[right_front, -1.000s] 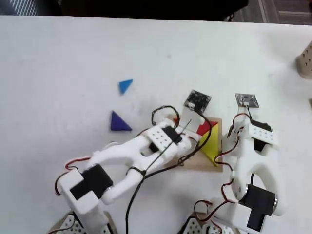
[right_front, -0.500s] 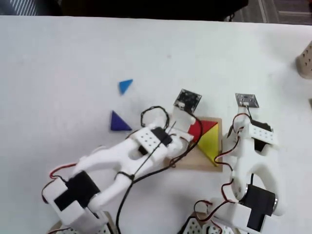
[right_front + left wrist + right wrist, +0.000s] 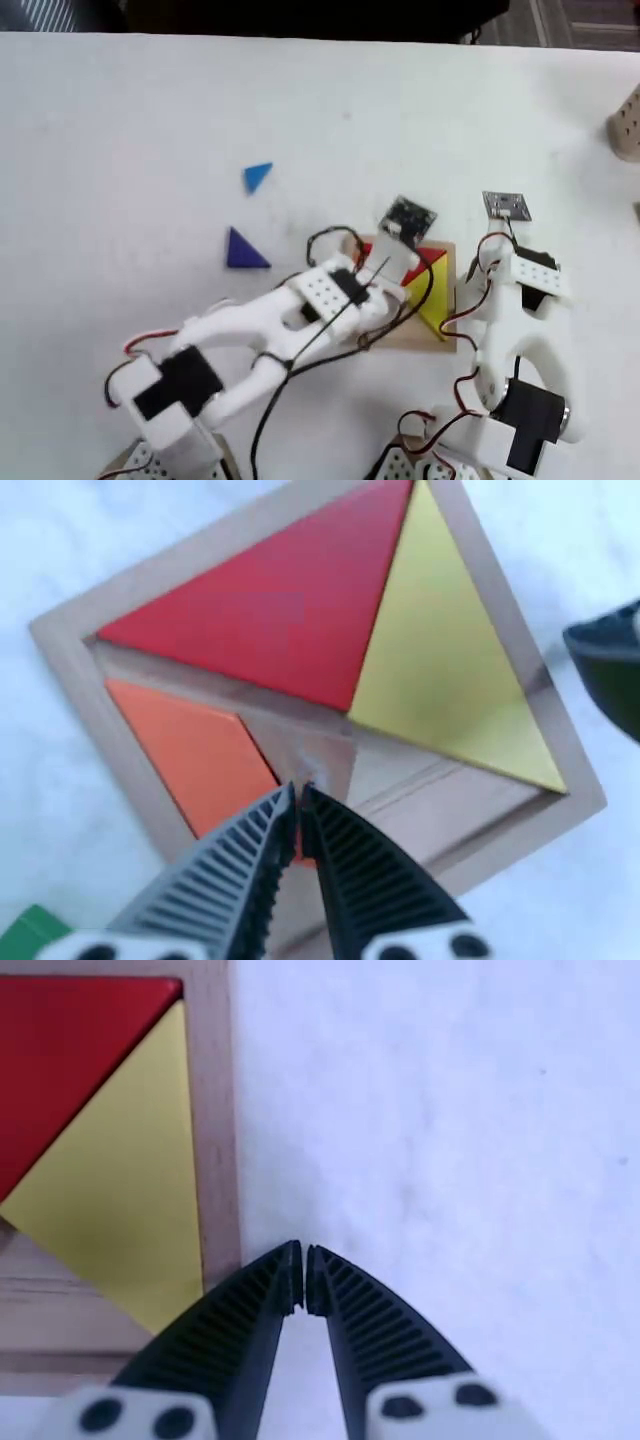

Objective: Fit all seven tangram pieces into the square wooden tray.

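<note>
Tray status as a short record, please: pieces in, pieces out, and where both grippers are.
tray: square wooden tray, partly filled
pieces in: red triangle, yellow triangle, orange piece
pieces out: light blue triangle and dark blue triangle on the table; green piece beside the tray
left gripper: shut, above the orange piece's edge
right gripper: shut, over the table beside the tray's rim

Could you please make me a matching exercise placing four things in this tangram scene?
1 large yellow triangle piece
2 orange wooden piece
3 dark blue triangle piece
4 right gripper

a on the white table, apart from the square wooden tray
b in the tray, by the left gripper
c shut, over the table beside the tray
d in the tray, against the red triangle piece

Pairs: 1-d, 2-b, 3-a, 4-c
</note>
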Motion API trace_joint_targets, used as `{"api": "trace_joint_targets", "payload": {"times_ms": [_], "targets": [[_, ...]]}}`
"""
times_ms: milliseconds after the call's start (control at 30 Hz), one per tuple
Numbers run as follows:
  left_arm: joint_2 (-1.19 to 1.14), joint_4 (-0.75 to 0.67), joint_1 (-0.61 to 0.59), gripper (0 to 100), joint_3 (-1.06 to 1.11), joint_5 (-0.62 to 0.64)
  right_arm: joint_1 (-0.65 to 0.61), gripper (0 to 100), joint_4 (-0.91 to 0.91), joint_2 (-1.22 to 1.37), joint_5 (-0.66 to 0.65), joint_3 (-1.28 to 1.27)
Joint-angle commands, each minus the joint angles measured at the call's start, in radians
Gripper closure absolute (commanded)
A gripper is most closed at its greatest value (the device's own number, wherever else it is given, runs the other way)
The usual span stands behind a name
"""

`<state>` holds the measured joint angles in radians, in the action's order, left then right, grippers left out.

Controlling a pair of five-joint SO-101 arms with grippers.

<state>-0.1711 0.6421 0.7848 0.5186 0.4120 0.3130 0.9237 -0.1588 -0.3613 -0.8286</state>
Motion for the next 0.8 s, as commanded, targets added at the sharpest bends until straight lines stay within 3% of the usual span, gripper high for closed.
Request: {"api": "trace_joint_targets", "payload": {"times_ms": [0,300,467,600,767], "targets": [[-0.056,0.077,-0.027,95,-0.107,-0.002,-0.012,98.1,-0.001,-0.03,-0.014,0.003],[-0.045,0.083,-0.073,95,-0.121,-0.002,-0.012,98.1,-0.001,-0.03,-0.014,0.003],[0.105,0.097,-0.093,96,-0.072,-0.002,-0.012,98.1,-0.001,-0.03,-0.014,0.003],[0.271,0.069,-0.067,96,0.038,-0.005,-0.013,98.1,-0.001,-0.03,-0.014,0.003],[0.364,-0.074,0.044,95,0.199,-0.008,-0.013,98.1,-0.001,-0.03,-0.014,0.003]]}}
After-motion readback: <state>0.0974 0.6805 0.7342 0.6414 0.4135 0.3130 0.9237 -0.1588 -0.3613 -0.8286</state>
